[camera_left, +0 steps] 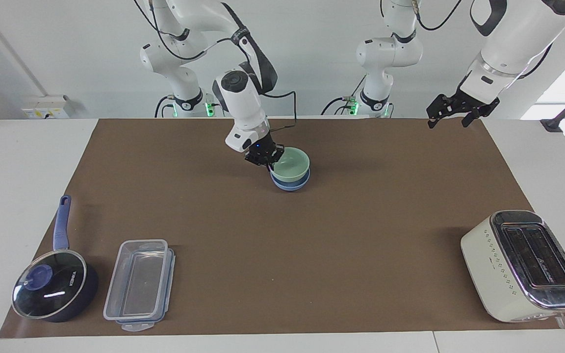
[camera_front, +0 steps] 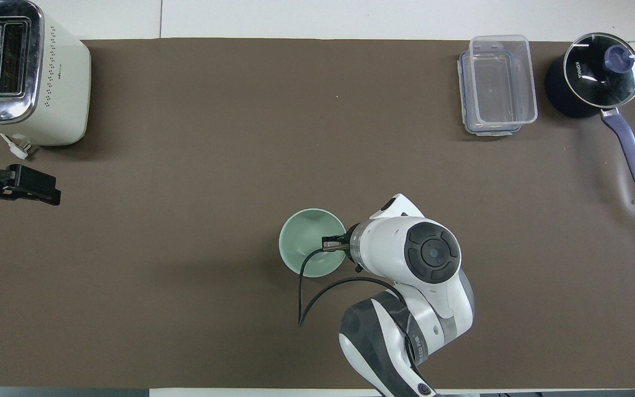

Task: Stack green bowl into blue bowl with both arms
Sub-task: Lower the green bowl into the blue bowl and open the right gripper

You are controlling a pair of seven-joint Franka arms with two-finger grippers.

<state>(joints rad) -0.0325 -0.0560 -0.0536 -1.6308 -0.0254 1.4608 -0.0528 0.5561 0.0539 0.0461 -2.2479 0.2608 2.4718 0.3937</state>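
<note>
The pale green bowl (camera_left: 292, 162) is held just above the light-blue bowl (camera_left: 290, 184) on the brown mat, midway between the arms' ends. Only the blue bowl's lower wall shows in the facing view. In the overhead view the green bowl (camera_front: 307, 246) hides it. My right gripper (camera_left: 267, 161) is shut on the green bowl's rim, on the side toward the right arm's end. In the overhead view the right gripper (camera_front: 338, 245) is mostly under its own wrist. My left gripper (camera_left: 451, 115) is open and empty, raised over the mat's edge at the left arm's end, and waits.
A cream toaster (camera_left: 523, 264) stands at the left arm's end, farther from the robots than the bowls. A clear lidded container (camera_left: 140, 284) and a dark blue lidded saucepan (camera_left: 54, 289) stand at the right arm's end, also farther from the robots.
</note>
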